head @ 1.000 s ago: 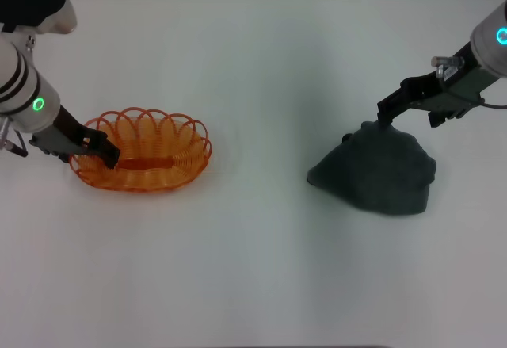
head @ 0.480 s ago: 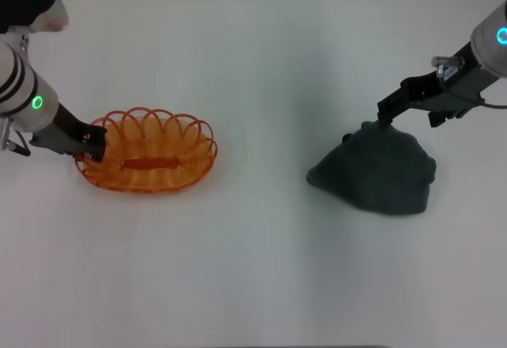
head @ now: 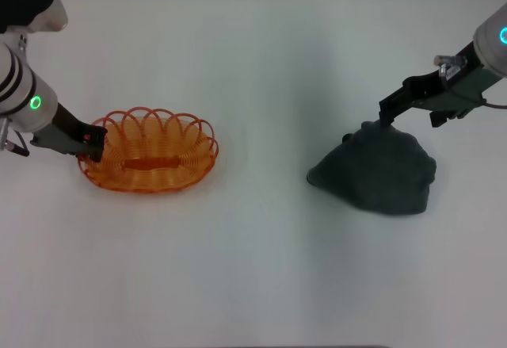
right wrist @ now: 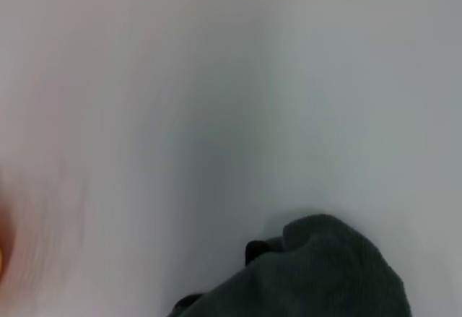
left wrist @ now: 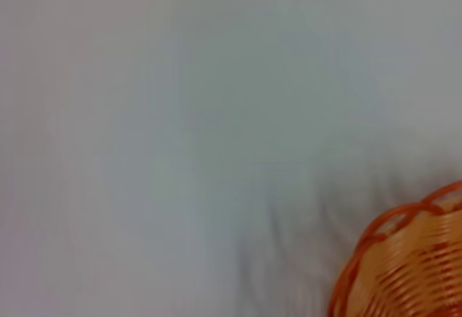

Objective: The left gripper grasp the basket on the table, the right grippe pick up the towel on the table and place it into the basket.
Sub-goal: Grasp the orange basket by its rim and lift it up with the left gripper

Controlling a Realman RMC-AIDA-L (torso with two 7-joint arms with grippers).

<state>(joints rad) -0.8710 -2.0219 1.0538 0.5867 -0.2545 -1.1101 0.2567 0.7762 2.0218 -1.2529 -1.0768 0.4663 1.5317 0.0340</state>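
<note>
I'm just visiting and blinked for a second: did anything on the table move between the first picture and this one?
Yes. The left gripper, at the basket's left rim, has dragged it slightly right; most of that shift came early. Whether it is clamped isn't clear. The right gripper stays at the top of the towel, which has not moved.

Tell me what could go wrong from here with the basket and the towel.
The left gripper grips only the basket's looped end rim, so the light wire basket could tip or slide when the towel lands. The right gripper pinches just the peak of the bunched dark towel; it might slip free during the lift. The towel looks about as wide as the basket, so part may drape over the rim.
</note>
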